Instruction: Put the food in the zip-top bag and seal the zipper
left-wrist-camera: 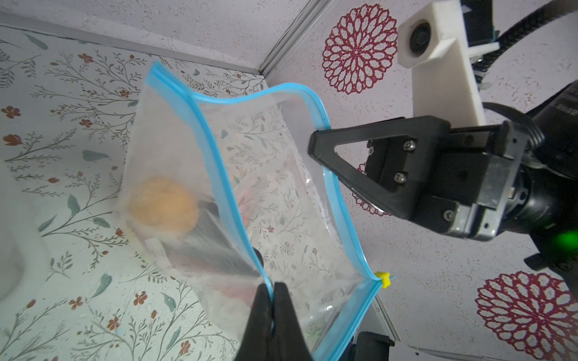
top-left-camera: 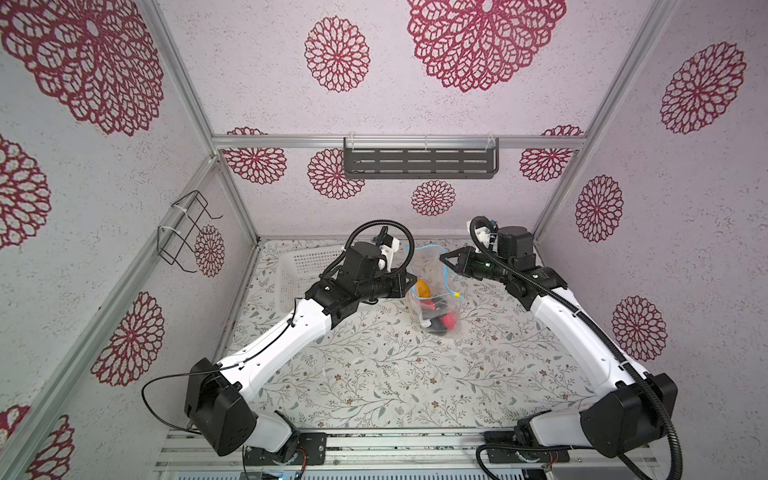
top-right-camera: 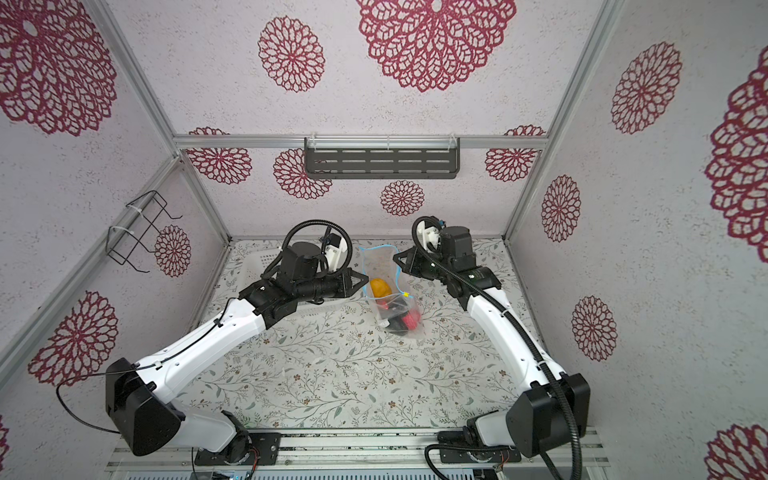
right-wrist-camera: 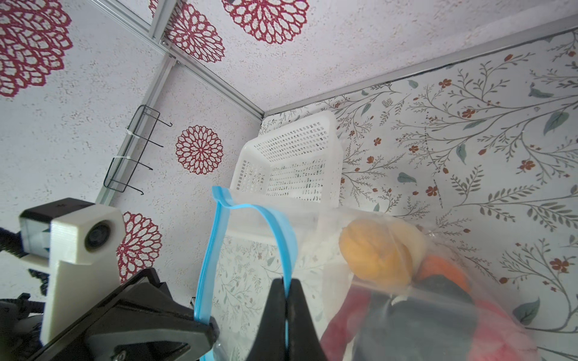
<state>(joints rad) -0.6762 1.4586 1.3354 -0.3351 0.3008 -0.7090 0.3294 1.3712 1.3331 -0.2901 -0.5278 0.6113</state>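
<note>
The clear zip-top bag point(top-left-camera: 430, 270) point(top-right-camera: 382, 266) is held up between both arms with its mouth spread open. My left gripper point(left-wrist-camera: 272, 286) point(top-left-camera: 411, 279) is shut on one side of the blue zipper point(left-wrist-camera: 219, 150). On the opposite side of the strip, my right gripper point(right-wrist-camera: 286, 281) point(top-left-camera: 444, 259) is shut too. The yellow slider point(left-wrist-camera: 384, 279) point(top-left-camera: 457, 296) sits at one end, where the two strips meet. Food lies in the bag: a yellow-orange potato shape point(right-wrist-camera: 375, 253) point(top-left-camera: 422, 287), an orange piece point(right-wrist-camera: 444, 268), black lumps point(right-wrist-camera: 422, 312) and red pieces point(top-left-camera: 451, 322).
A white perforated basket point(top-left-camera: 307, 262) point(right-wrist-camera: 291, 162) stands at the back left of the floral table, partly under the left arm. A black wire rack point(top-left-camera: 183, 232) hangs on the left wall. A dark slotted shelf point(top-left-camera: 419, 162) is fixed to the back wall.
</note>
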